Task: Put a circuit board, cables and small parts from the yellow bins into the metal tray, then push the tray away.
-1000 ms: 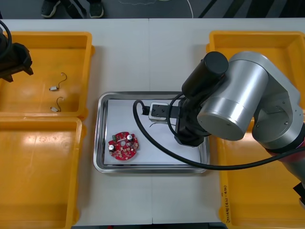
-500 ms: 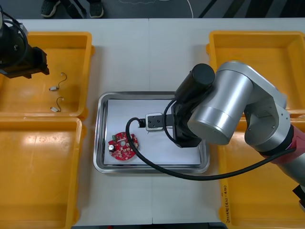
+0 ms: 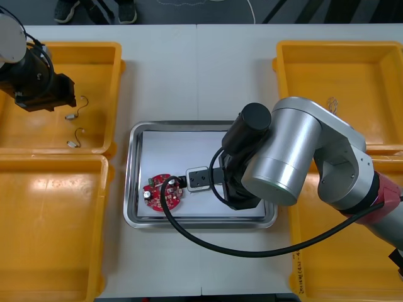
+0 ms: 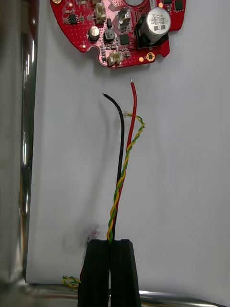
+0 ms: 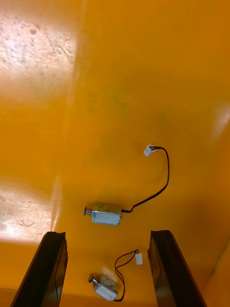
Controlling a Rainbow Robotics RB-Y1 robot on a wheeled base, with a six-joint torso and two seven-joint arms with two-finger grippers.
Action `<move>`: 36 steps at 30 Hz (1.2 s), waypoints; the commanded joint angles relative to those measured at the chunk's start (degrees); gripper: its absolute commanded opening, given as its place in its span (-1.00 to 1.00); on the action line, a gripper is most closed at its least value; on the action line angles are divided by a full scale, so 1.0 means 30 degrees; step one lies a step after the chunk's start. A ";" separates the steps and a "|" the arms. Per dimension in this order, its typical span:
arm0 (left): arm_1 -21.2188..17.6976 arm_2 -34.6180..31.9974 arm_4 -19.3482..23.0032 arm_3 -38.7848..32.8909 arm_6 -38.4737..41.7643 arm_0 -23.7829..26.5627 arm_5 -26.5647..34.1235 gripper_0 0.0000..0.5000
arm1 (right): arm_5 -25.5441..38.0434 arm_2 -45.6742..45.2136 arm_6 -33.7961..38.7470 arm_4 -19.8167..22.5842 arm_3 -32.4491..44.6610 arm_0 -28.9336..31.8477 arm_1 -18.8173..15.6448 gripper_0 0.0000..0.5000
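Bench (image 3: 189, 69), middle: tray (image 3: 129, 182), white inside. The board (image 3: 162, 192) lies flat in its near left corner.

Right arm (image 3: 296, 157) is low over the tray's right half. Right jaws are pressed together on a cable (image 4: 122, 158), a bundle of one black strand, one red and a yellow-green twist. The wrist view has the bundle running out from the jaws over the white floor. Its bare tips are just short of the board's edge and don't touch it. A short tail of the twist pokes out beside the jaws, near the tray's rim.

Step in hand, as I read it: laying the cable in the tray.
- Come down until the bundle rests along the white floor before letting go. Dropped from height, the springy strands could flick onto the board.
- Keep the tips short of the board, since a nudge there would likely slide it.
- Spread the jaws fully, then lift straight up. The fine twist may snag on a jaw and get dragged over the rim.
- Keep the tail inside the rim too.

Farther off, far left bin (image 3: 69, 47): left jaws are spread wide and hover over its floor. Two small parts (image 5: 106, 214), each with a thin black lead, lie beneath and between them, untouched. Probably the next pick; it's best taken by the metal body rather than the lead.
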State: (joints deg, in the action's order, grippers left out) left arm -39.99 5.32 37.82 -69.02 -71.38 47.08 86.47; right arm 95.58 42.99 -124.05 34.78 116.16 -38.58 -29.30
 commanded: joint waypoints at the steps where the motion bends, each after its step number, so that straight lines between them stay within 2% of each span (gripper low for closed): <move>1: 0.0555 0.0481 -0.0242 0.0418 -0.0876 0.0948 -0.0465 1.00 | -0.0569 0.0905 -0.0545 -0.0257 0.0156 -0.0676 -0.0606 -1.00; 6: 0.0731 0.0686 -0.0359 0.0711 -0.0905 0.0948 -0.0699 1.00 | -0.1243 0.1081 -0.0662 -0.0081 -0.0635 -0.0676 -0.0576 -1.00; 11: 0.0731 0.1067 -0.0388 0.1473 -0.0964 0.0919 -0.1841 1.00 | -0.1917 0.1432 -0.0750 -0.0052 -0.1192 -0.0676 -0.0576 -1.00; 33: 0.1317 0.1126 -0.0476 0.3231 -0.1286 0.0890 -0.3453 1.00 | -0.2503 0.2048 -0.0779 -0.0198 -0.1397 -0.0676 -0.0518 -1.00; 34: 0.1346 0.1126 -0.0476 0.3231 -0.1286 0.0831 -0.3453 0.98 | -0.2591 0.2048 -0.0779 -0.0228 -0.1397 -0.0676 -0.0518 -0.92; 35: 0.1346 0.1126 -0.0506 0.3231 -0.1286 0.0831 -0.3453 0.68 | -0.2649 0.2048 -0.0750 -0.0257 -0.1397 -0.0676 -0.0518 -0.60; 36: 0.1346 0.1126 -0.0506 0.3231 -0.1286 0.0831 -0.3453 0.46 | -0.2679 0.2048 -0.0692 -0.0257 -0.1397 -0.0676 -0.0518 -0.40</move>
State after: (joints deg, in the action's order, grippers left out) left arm -37.44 8.02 37.08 -59.64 -71.38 47.56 76.75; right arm 88.38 48.34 -124.29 34.41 111.38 -38.62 -29.91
